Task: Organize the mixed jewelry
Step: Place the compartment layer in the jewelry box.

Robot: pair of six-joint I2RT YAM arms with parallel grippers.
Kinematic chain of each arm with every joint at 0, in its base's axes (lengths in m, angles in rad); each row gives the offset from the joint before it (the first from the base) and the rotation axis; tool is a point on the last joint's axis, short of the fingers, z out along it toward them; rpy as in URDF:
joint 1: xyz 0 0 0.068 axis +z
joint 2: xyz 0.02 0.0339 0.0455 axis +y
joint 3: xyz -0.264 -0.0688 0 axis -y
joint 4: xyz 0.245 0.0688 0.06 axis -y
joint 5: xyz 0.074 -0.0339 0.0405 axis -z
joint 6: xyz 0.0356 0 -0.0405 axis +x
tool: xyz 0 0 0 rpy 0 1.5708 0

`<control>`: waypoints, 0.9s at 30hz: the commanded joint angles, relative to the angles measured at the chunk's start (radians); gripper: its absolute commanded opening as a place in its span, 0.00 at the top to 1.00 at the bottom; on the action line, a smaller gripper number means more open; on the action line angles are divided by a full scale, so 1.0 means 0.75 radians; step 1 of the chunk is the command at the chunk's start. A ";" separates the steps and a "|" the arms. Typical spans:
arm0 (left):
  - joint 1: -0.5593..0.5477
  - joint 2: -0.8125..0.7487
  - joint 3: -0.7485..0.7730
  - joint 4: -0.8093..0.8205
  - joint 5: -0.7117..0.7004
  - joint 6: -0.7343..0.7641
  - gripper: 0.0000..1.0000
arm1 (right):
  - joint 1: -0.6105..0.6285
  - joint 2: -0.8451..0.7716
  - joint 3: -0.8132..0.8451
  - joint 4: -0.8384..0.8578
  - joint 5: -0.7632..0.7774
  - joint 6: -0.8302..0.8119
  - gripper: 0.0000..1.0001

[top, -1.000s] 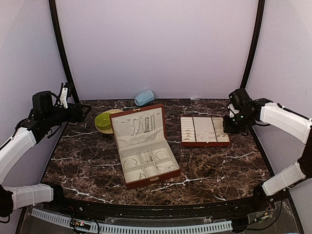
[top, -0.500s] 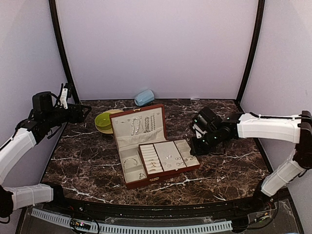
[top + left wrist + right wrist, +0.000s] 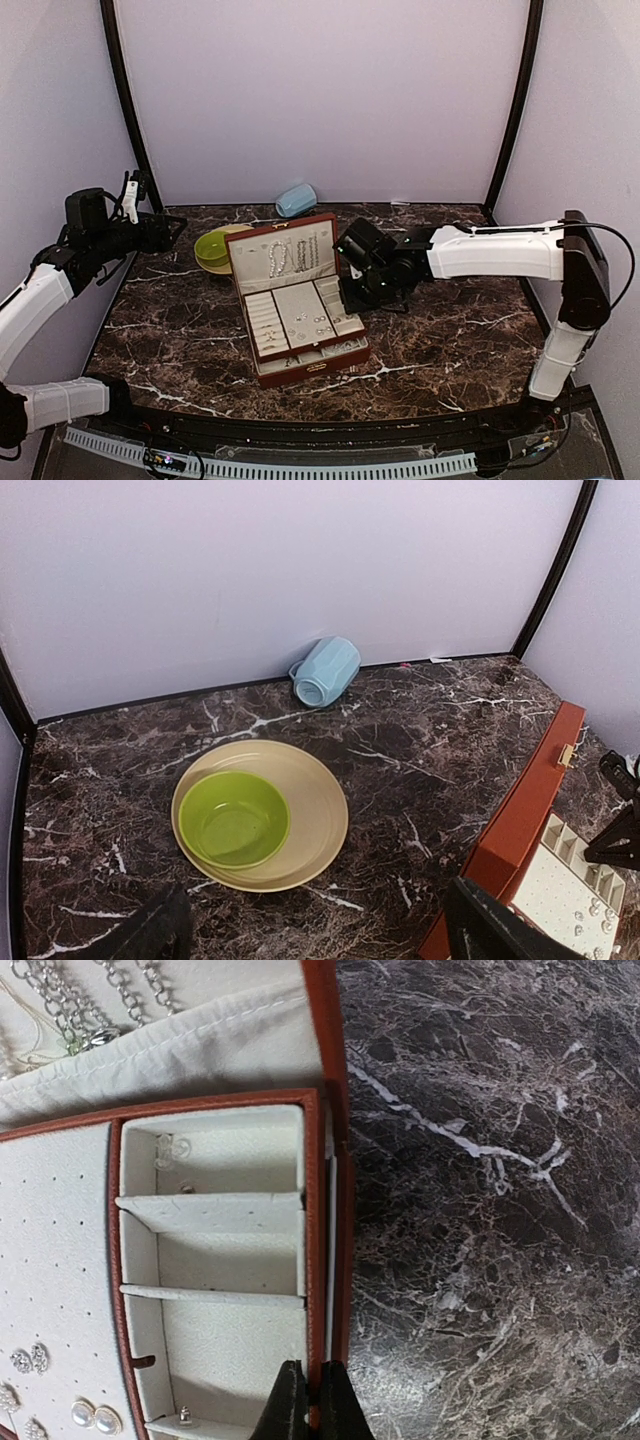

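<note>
The dark brown, white-veined marble table (image 3: 450,330) sits inside an enclosure of plain pale lilac walls (image 3: 320,100) with black corner posts (image 3: 125,110). At the back left of the table you see a lime-green bowl (image 3: 233,818) resting in a tan plate (image 3: 315,820), and a pale blue mug (image 3: 325,670) lying on its side against the rear wall. At centre stands the reddish-brown, cream-lined jewelry case (image 3: 312,366), its lid upright. The small silvery-white mixed jewelry is all in this case: pearl-like bead strands (image 3: 288,256) hang in the lid, and tiny earrings (image 3: 88,1417) sit in the reddish-brown, cream-lined insert tray (image 3: 300,318). Your right gripper (image 3: 311,1400) is closed tight, pinching the tray's right-hand rim between its fingertips. Your left gripper (image 3: 170,230) hovers above the table's left edge, its fingers (image 3: 150,930) spread wide and holding nothing. One second earlier the tray was held in the air to the right of the case, and the lower compartments with their bangles were uncovered; now the tray sits on the case base and covers them. The right arm has swept from the table's right edge to the centre, while the left arm has not moved.
</note>
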 commanded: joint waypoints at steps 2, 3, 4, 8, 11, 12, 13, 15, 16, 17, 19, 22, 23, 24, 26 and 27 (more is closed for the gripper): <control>0.003 -0.028 -0.020 0.013 0.008 0.013 0.11 | 0.035 0.018 0.051 -0.007 0.066 0.011 1.00; 0.004 -0.028 -0.020 0.013 0.010 0.012 0.11 | 0.037 0.020 0.052 -0.005 0.066 0.012 1.00; 0.004 -0.028 -0.020 0.013 0.009 0.014 0.11 | 0.041 0.024 0.055 -0.006 0.070 0.015 1.00; 0.004 -0.029 -0.019 0.013 0.011 0.012 0.11 | 0.052 0.052 0.067 -0.019 0.074 0.026 1.00; 0.004 -0.032 -0.021 0.013 0.007 0.012 0.11 | 0.059 0.064 0.070 -0.022 0.073 0.038 1.00; 0.003 -0.032 -0.020 0.013 0.006 0.014 0.11 | 0.060 0.073 0.075 -0.026 0.073 0.040 1.00; 0.004 -0.030 -0.020 0.013 0.009 0.013 0.11 | 0.063 0.079 0.083 -0.034 0.073 0.042 1.00; 0.004 -0.030 -0.020 0.013 0.009 0.014 0.11 | 0.068 0.090 0.092 -0.043 0.073 0.044 1.00; 0.004 -0.030 -0.020 0.014 0.008 0.014 0.11 | 0.071 0.092 0.093 -0.042 0.070 0.047 1.00; 0.003 -0.030 -0.020 0.014 0.008 0.014 0.11 | 0.073 0.093 0.093 -0.040 0.065 0.047 1.00; 0.004 -0.032 -0.020 0.013 0.007 0.015 0.11 | 0.075 0.099 0.097 -0.042 0.060 0.049 1.00; 0.004 -0.032 -0.020 0.012 0.004 0.015 0.11 | 0.081 0.104 0.102 -0.058 0.062 0.053 1.00; 0.004 -0.032 -0.020 0.011 0.004 0.015 0.11 | 0.082 0.100 0.102 -0.065 0.065 0.057 1.00; 0.004 -0.032 -0.020 0.011 0.005 0.016 0.11 | 0.083 0.097 0.100 -0.075 0.070 0.060 1.00; 0.004 -0.030 -0.020 0.013 0.006 0.016 0.11 | 0.083 0.091 0.100 -0.097 0.086 0.072 1.00; 0.004 -0.030 -0.020 0.013 0.006 0.016 0.11 | 0.083 0.085 0.101 -0.104 0.093 0.073 1.00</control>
